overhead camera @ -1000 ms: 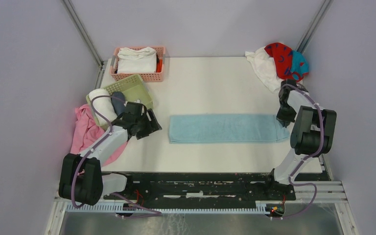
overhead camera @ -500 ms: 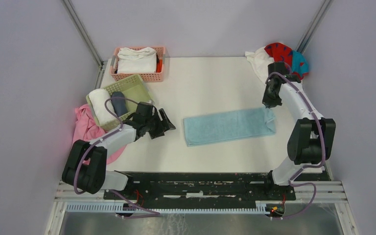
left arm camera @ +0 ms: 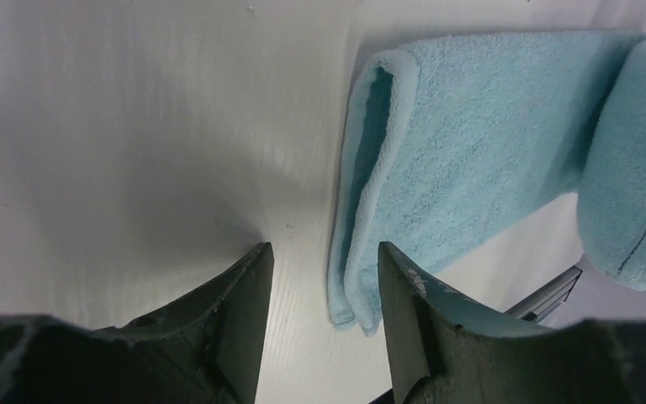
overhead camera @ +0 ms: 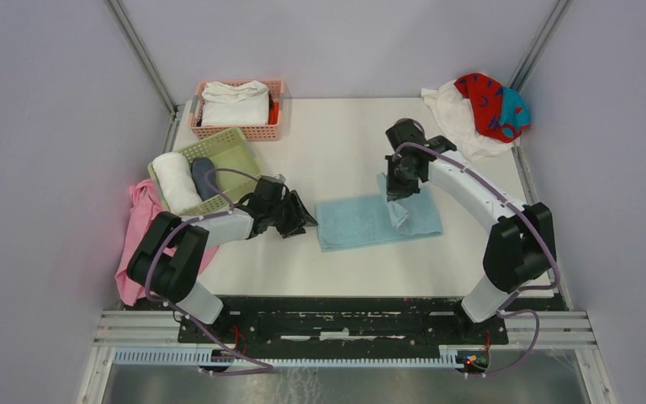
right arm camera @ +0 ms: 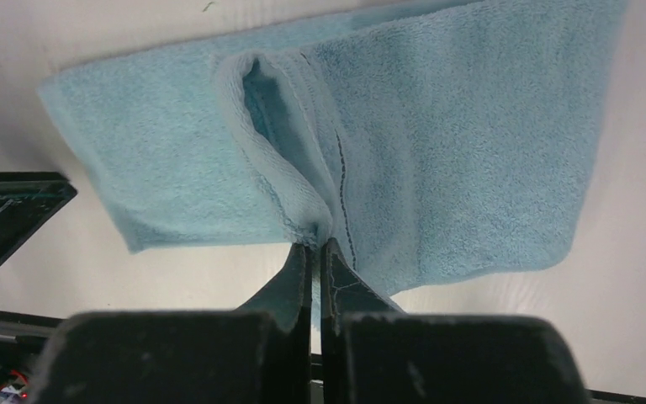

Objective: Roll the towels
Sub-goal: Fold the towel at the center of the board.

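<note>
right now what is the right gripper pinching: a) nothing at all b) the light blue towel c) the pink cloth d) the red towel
B: the right gripper is shut on a raised edge of the light blue towel, and that end is drawn up and over the flat part of the towel.

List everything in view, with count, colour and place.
blue towel: 1, light blue, table centre
white towel: 1, white, far right corner
red towel: 1, red with teal marks, against the white towel
pink basket: 1, far left, holds white cloth
green basket: 1, left, holds white roll and dark roll
pink cloth: 1, left edge
table: 1, white
left gripper: black, open, at blue towel's left end
right gripper: black, pinching blue towel
</note>
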### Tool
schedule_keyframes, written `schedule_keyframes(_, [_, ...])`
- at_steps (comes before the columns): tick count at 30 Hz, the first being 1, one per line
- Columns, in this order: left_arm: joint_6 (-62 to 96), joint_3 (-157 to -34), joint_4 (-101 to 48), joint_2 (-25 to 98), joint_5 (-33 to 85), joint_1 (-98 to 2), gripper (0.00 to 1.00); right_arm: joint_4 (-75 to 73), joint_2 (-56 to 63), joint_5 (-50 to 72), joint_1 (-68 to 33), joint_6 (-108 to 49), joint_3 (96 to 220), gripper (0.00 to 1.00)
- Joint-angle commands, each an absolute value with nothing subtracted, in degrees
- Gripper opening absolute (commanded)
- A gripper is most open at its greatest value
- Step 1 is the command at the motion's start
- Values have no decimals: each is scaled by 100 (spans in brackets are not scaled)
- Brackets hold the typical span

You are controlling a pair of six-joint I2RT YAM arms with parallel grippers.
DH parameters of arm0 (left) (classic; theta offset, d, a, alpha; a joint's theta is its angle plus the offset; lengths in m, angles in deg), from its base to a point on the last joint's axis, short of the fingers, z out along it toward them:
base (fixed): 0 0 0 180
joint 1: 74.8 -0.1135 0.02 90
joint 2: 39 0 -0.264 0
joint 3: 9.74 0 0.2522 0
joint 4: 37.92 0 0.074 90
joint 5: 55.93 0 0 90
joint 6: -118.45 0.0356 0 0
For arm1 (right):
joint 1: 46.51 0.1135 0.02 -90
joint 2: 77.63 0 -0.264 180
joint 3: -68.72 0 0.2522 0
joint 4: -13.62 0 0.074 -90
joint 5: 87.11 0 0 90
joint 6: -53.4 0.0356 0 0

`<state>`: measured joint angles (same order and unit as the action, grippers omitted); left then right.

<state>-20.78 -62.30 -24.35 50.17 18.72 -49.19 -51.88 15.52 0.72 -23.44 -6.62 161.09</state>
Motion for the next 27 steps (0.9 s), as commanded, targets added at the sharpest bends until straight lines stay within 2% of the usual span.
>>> schedule_keyframes(1, [-2367,-6428,-2794,5214,1791,-4774,54,-5261,1896,-210,-1813,-113,16579,0])
schedule_keyframes(15, [-2458,-6310,-2952,5509,1798,-4558,27,-5418,2806,-985,-693,938,17409,1])
schedule_keyframes(27, [-2464,-6235,-3039,5556,1795,-4502,19,-4776,3186,-643,-342,1466,17368,0])
